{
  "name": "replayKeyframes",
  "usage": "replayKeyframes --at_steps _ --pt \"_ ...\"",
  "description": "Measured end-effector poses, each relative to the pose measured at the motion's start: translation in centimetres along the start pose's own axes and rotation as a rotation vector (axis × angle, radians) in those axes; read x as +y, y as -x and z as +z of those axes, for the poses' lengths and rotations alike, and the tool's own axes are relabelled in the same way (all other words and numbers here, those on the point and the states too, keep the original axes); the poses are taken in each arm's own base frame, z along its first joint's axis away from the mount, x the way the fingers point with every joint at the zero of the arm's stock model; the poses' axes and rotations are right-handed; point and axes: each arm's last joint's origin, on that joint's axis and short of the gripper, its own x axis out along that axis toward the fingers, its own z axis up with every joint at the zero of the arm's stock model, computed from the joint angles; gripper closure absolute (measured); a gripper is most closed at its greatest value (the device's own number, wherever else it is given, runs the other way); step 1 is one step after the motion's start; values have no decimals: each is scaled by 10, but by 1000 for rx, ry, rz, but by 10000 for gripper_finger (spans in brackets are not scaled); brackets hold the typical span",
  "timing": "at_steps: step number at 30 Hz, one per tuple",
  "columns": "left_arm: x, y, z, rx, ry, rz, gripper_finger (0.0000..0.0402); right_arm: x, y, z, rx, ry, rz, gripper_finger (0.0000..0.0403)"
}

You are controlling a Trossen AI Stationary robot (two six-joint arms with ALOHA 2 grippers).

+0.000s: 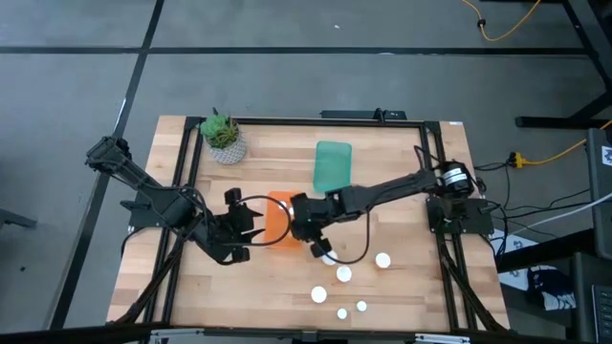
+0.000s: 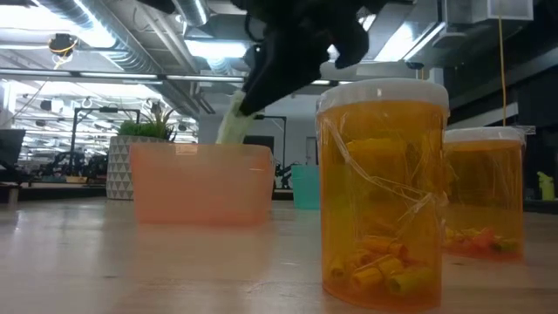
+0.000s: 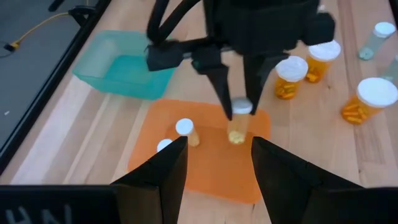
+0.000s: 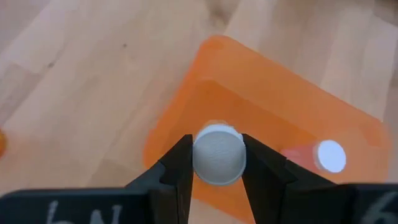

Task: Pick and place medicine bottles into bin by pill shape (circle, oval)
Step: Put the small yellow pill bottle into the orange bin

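Note:
My right gripper (image 1: 298, 227) is shut on a small medicine bottle (image 3: 238, 123) with a white cap, over the orange bin (image 1: 279, 203). In the low view the bottle (image 2: 232, 120) slants down behind the bin's wall (image 2: 200, 185). Two more bottles (image 3: 185, 130) (image 3: 163, 145) stand inside the orange bin. My left gripper (image 3: 214, 163) is open and empty, just left of the orange bin (image 3: 205, 168). Several other bottles (image 1: 342, 274) stand on the table toward the near right. My right gripper pinches the bottle's white cap (image 4: 217, 155) between its two fingertips, one on each side. The fingers (image 3: 221, 87) come from above, pointing down. The bottle hangs below them, slightly tilted, over the inside of the orange bin; whether its lower end touches the bin floor I cannot tell.
A teal bin (image 1: 333, 164) lies beyond the orange one, toward the far edge. A potted plant (image 1: 223, 137) stands at the far left. Two amber bottles (image 2: 382, 192) (image 2: 484, 194) stand close to the low camera. Bare wood lies at the near left.

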Motion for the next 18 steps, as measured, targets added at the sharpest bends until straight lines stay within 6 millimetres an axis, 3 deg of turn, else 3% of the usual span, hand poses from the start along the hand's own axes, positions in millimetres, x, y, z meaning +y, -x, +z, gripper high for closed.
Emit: replayKeyframes --at_steps 9,18 --pt "-1 -1 0 2 -2 2 231 -21 -1 -8 26 -213 -27 288" --pt "-1 -1 0 -7 33 16 231 -20 -2 -10 33 -271 17 288"
